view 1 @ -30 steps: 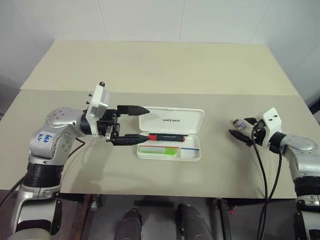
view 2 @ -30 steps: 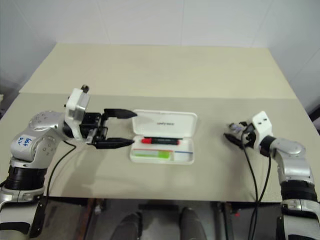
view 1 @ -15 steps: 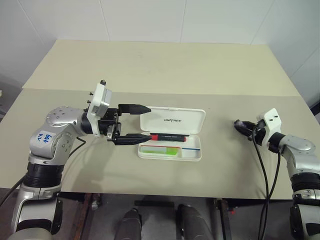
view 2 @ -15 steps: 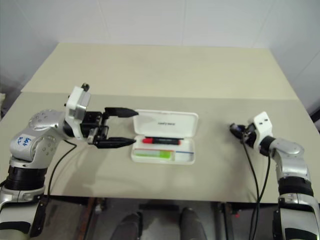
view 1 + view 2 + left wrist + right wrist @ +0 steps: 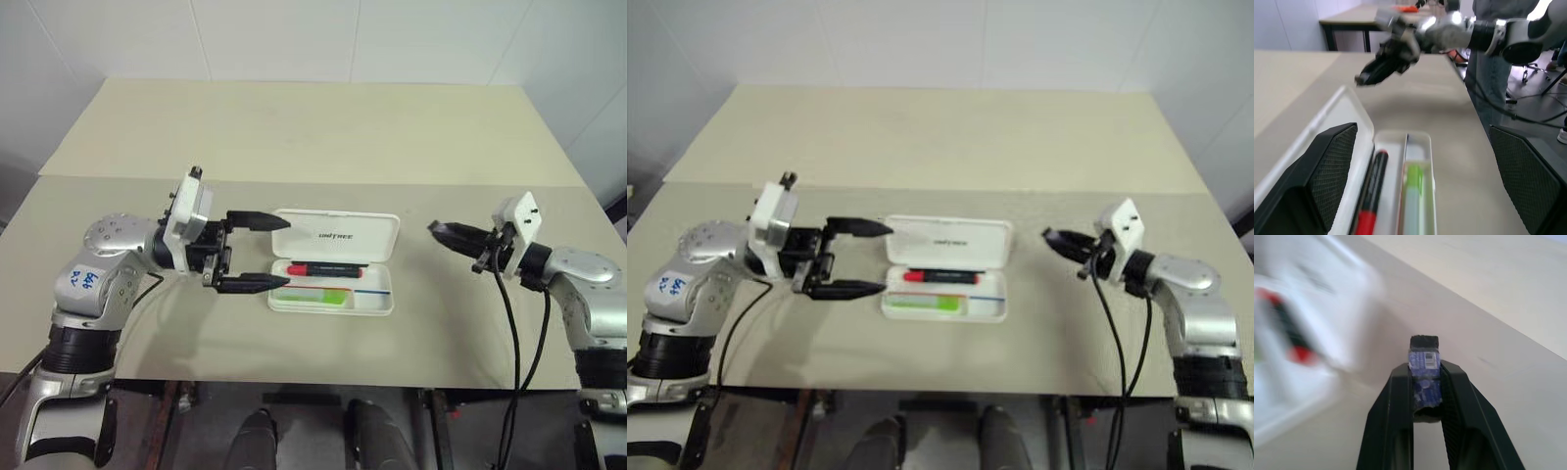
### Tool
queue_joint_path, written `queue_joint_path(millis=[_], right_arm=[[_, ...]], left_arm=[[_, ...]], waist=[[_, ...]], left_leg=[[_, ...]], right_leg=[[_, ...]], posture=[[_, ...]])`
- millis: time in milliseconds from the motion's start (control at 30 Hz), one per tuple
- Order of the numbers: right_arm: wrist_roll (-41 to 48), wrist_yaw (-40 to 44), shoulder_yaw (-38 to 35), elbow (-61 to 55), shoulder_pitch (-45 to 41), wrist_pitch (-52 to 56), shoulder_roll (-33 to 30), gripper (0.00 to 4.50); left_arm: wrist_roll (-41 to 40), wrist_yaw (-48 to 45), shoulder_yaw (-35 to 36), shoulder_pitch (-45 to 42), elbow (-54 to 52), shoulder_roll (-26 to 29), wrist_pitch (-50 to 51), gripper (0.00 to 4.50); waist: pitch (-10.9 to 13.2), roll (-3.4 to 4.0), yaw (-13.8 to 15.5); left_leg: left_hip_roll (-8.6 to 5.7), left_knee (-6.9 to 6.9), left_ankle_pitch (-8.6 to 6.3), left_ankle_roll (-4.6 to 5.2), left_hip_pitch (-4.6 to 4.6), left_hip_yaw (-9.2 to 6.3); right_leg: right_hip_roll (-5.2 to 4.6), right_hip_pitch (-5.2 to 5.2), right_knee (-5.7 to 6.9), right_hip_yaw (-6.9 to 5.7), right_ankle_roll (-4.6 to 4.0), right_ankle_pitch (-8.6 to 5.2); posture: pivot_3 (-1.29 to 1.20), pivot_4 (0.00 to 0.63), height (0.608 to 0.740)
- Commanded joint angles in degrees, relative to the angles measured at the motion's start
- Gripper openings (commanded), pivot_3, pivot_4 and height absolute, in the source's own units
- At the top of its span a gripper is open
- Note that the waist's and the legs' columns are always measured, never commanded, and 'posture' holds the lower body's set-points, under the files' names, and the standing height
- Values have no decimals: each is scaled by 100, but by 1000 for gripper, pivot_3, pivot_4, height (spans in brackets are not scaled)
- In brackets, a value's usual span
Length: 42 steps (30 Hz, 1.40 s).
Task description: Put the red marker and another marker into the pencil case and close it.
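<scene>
Gaping wide, left gripper [image 5: 257, 252] holds nothing — right gripper [image 5: 1425, 363] pinches small blue block [image 5: 1424, 377].

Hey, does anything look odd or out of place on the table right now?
One thing: the right gripper is pinching a small blue-labelled black block, not a marker. The case lies open, with the red marker and green highlighter inside.
</scene>
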Motion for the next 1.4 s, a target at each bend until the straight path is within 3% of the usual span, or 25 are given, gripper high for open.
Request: queue_joint_path(millis=[33,300,533,1400], right_arm=[[538,200,127,-1238,285,590,-172,389],[440,186,751,-1727,446,734,-84,389],[-292,524,1519,-864,35,-20,92,389],[-888,1011,1807,102,-199,-852,359,389]], left_arm=[[151,-189,140,130,49,137,-363,4500],[406,-395,8,190,288,144,-743,4500],[656,-681,-161,229,428,154,-1087,4500],[620,-619,-142,230,341,113,-1046,4500]], waist=[[0,0,9],[-1,-3,14],[-1,-4,1],[-1,-4,5]], left_leg=[[0,1,0,0,0,0],[0,10,1,2,0,2],[0,8,1,2,0,1],[0,7,0,4,1,0]], right_leg=[[0,0,-2,0,0,0],[0,3,-5,0,-4,-1],[1,0,-4,0,-5,-1],[0,1,4,0,-4,-1]], posture=[[0,150,740],[0,150,740],[0,150,740],[0,150,740]])
